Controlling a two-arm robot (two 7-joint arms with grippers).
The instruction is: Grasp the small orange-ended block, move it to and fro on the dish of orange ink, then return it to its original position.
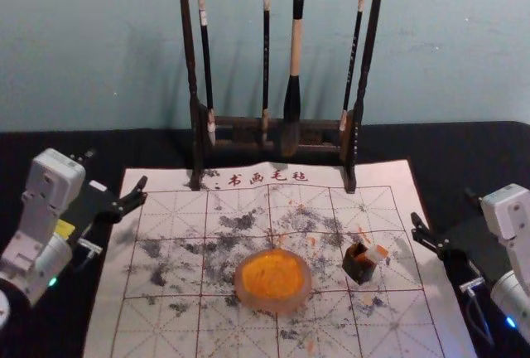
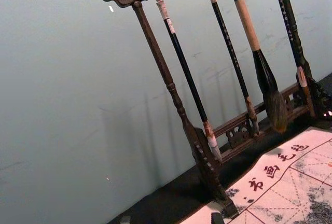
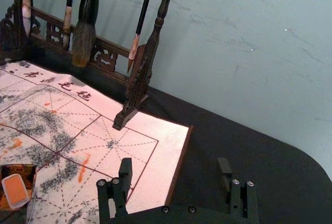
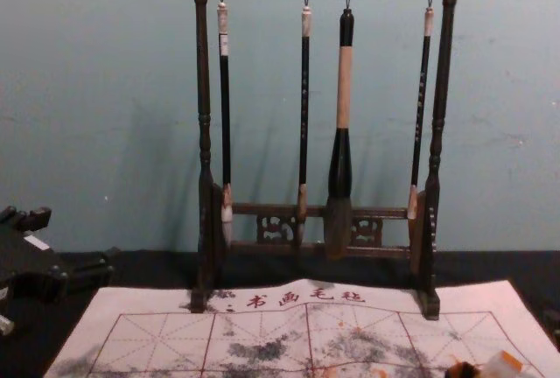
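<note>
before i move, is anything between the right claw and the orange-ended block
Nothing visible stands between the right claw and the orange-ended block; only mat and black table lie beneath that gap. The block tilts out of a small dark box, whose rim might hinder a low grasp.

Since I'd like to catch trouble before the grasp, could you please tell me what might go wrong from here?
The block leans out of its small dark holder, so the right end effector might grip it askew or tip the holder. The dish of orange ink sits open on the mat, so pressing too hard could shift it or spill ink.
</note>
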